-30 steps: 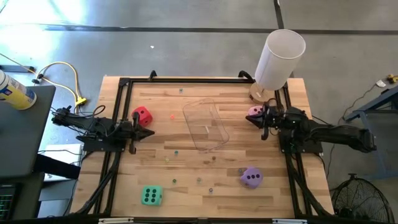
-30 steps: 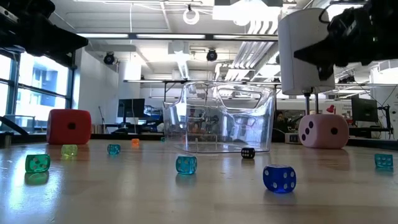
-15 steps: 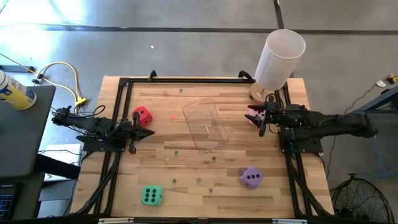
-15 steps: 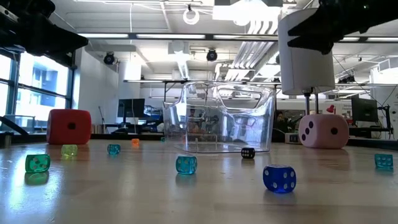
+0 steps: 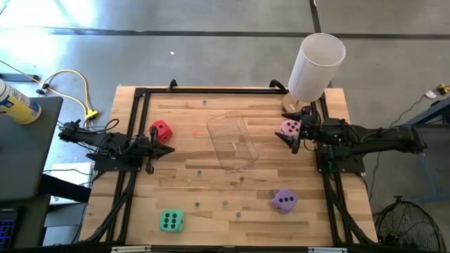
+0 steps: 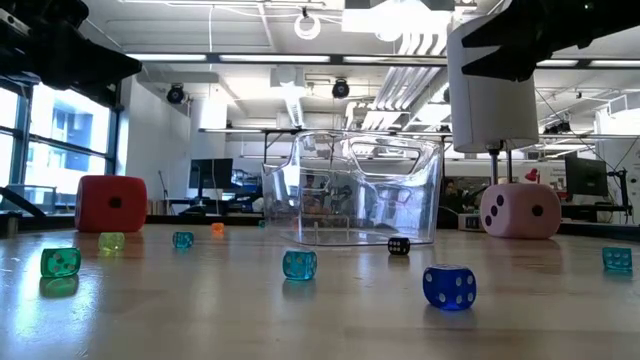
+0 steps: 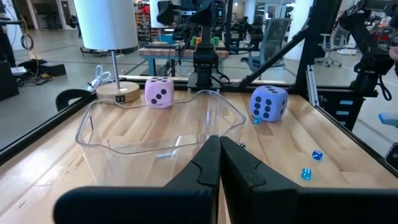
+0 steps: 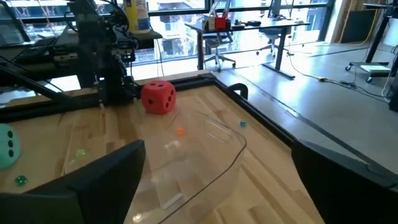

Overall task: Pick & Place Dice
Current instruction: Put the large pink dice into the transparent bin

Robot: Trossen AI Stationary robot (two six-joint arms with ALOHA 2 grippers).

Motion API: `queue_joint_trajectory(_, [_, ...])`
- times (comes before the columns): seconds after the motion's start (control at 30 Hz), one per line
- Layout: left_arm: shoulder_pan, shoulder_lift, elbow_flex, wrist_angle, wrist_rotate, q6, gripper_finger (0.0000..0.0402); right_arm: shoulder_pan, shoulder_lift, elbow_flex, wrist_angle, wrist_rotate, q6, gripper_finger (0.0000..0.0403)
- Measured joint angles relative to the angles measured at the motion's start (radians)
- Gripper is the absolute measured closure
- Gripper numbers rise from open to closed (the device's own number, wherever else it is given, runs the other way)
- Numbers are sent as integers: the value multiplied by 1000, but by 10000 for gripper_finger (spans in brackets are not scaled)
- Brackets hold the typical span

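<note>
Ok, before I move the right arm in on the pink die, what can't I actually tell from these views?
- Pink die: high view, right gripper overlaps its edge; contact or gap unclear.
- Right wrist view: the pink die is out of frame; only open fingers show.
- Low view: right gripper cut off by the top edge.
- Green die: cut by the frame edge.
- Small dice: pips too small, high view.
</note>
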Motion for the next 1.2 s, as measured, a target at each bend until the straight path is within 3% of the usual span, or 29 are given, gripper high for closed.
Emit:
queue_joint_trajectory(0.17, [0,0,0,0,0,0,401,0,0,0,0,-80,2,9])
queue_joint_trajectory(0.37, [0,0,0,0,0,1,401,0,14,0,1,-94,3,4])
queue_joint_trajectory(0.83, [0,0,0,0,0,1,401,0,60,0,13,-93,-2,3])
queue_joint_trajectory(0.97, [0,0,0,0,-1,1,401,0,62,3,33,-47,37,3])
queue_joint_trajectory(1.1, [0,0,0,0,-1,0,401,4,63,76,-176,-24,-20,3])
queue_joint_trajectory(1.2, [0,0,0,0,0,1,401,4,91,166,-384,61,76,3])
